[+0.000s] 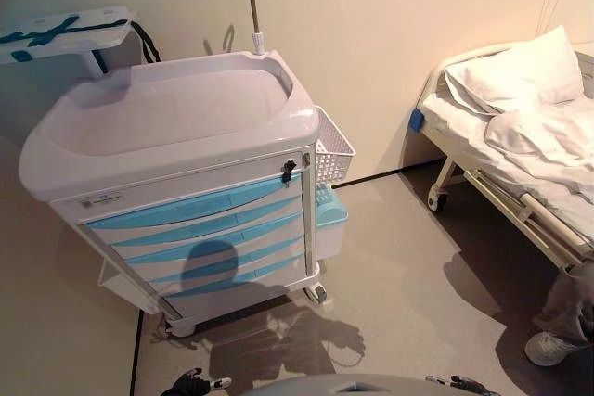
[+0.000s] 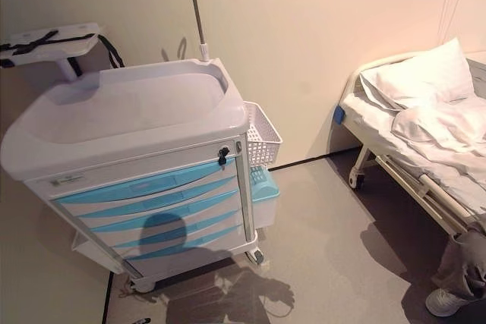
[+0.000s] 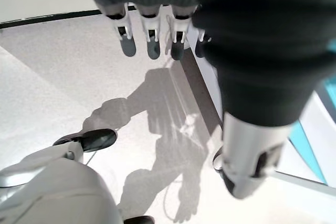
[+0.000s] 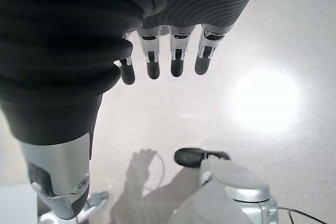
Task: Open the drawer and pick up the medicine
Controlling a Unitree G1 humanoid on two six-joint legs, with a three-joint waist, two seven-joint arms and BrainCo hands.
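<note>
A white medical cart stands against the wall at the left, with a recessed tray top. Its front holds several light-blue drawers, all shut, with a small dark lock at the upper right corner. No medicine shows in any view. My left hand hangs low over the floor beside the cart's corner, fingers straight and holding nothing. My right hand also hangs over bare floor, fingers straight and empty. Both hands are well apart from the drawers.
A white wire basket and a blue bin hang on the cart's right side. An IV pole rises behind it. A hospital bed with white bedding stands at the right, a person's leg and shoe beside it.
</note>
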